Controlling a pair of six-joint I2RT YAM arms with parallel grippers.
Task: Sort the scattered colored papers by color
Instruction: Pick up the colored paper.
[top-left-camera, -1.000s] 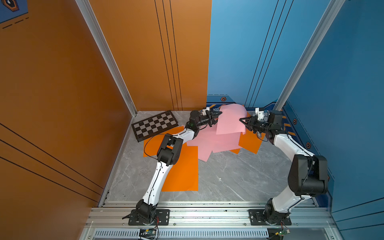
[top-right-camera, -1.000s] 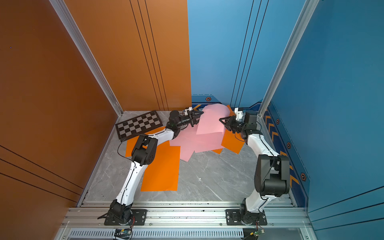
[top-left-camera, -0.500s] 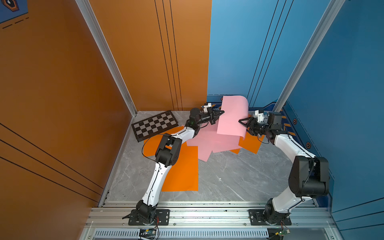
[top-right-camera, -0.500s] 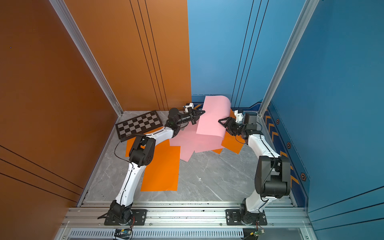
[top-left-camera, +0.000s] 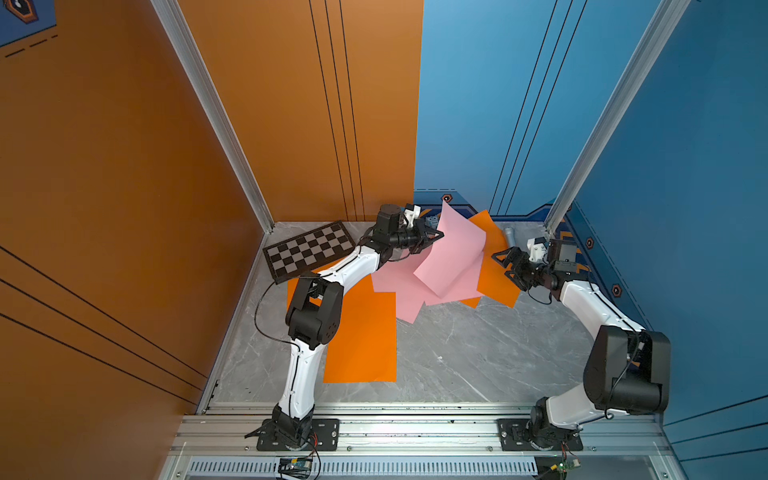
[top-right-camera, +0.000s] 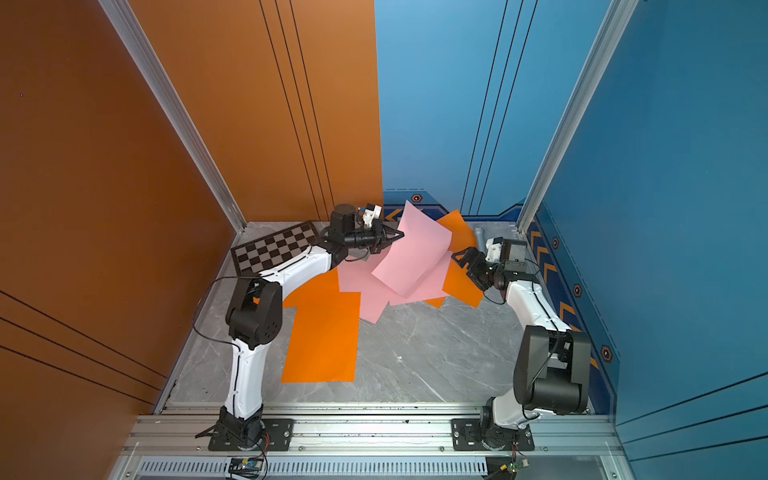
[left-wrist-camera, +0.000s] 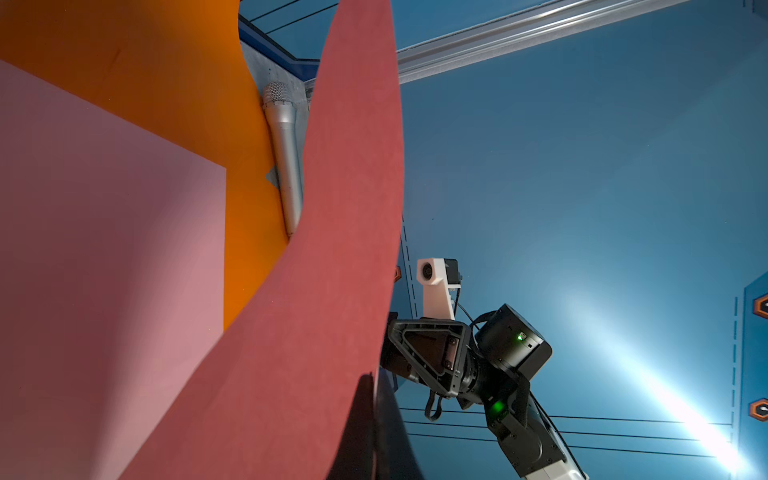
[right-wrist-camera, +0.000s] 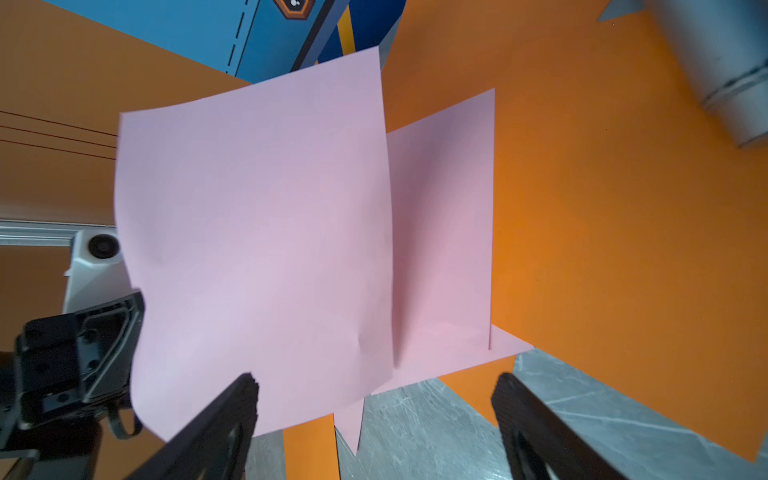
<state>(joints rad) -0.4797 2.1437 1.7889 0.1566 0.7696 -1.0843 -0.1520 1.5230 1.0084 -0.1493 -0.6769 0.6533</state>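
Pink sheet (top-left-camera: 451, 257), pinched in your left gripper (top-left-camera: 435, 237) near the worktop's (top-left-camera: 457, 353) back edge, slopes toward your right gripper (top-left-camera: 501, 264), spread wide and empty just beside its opposite edge.

A checkered board (top-left-camera: 309, 250) lies flat at the far left corner, a silver microphone (top-left-camera: 509, 237) by the blue back wall.

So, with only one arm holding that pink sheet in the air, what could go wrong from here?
The lifted pink sheet is pinched at one edge only by the left gripper. The right gripper has its jaws open, with no grip on it, so it may slip or crease. Its low corner hangs over the lying pink sheets and might drag them.
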